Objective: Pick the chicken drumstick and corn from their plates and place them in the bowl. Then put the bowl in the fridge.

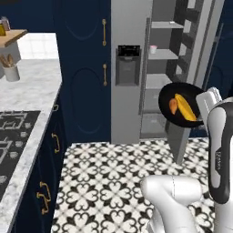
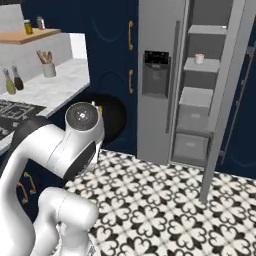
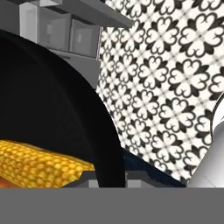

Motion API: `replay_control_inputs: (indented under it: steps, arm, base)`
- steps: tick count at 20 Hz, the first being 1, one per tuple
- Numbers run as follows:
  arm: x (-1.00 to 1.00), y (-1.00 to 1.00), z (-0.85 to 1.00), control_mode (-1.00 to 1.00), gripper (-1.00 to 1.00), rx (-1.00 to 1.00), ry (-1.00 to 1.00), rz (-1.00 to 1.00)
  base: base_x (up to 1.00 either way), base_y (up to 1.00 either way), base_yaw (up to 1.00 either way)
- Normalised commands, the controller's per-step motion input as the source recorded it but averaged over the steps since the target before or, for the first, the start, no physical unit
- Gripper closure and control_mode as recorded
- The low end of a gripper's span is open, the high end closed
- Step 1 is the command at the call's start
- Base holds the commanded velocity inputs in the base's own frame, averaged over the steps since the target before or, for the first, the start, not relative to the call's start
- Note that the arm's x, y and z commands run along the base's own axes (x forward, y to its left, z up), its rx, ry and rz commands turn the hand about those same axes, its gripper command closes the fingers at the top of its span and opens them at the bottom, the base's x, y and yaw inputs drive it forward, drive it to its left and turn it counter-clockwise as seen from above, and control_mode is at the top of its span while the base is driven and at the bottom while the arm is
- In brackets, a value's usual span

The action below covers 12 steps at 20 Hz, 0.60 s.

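Left base view: gripper [image 1: 200,102] holds bowl [image 1: 169,97] with corn [image 1: 185,107].

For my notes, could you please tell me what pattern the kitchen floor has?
The floor has black-and-white floral tiles, clearest in the left base view.

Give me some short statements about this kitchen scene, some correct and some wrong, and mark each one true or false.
1. The glossy black bowl is held up in the air in front of the grey stainless-steel fridge. True.
2. The bowl is empty. False: the yellow corn cob and the orange-brown chicken drumstick lie in it.
3. The fridge door is closed. False: it stands open and the white shelves show.
4. A small white cup stands on a fridge shelf. True.
5. The floor is plain grey. False: it has black-and-white patterned tiles.
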Motion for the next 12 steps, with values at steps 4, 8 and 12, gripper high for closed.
replay_control_inputs:
  steps: [4, 8, 12]
  arm:
    - [0.0, 0.0, 0.0, 1.0, 1.0, 0.0, 0.0, 0.0]
    - [0.0, 0.0, 0.0, 1.0, 1.0, 0.0, 0.0, 0.0]
    - [0.0, 0.0, 0.0, 1.0, 1.0, 0.0, 0.0, 0.0]
  base:
    - [1.0, 0.47, -0.51]
    - [1.0, 0.21, -0.42]
    - [1.0, 0.31, -0.35]
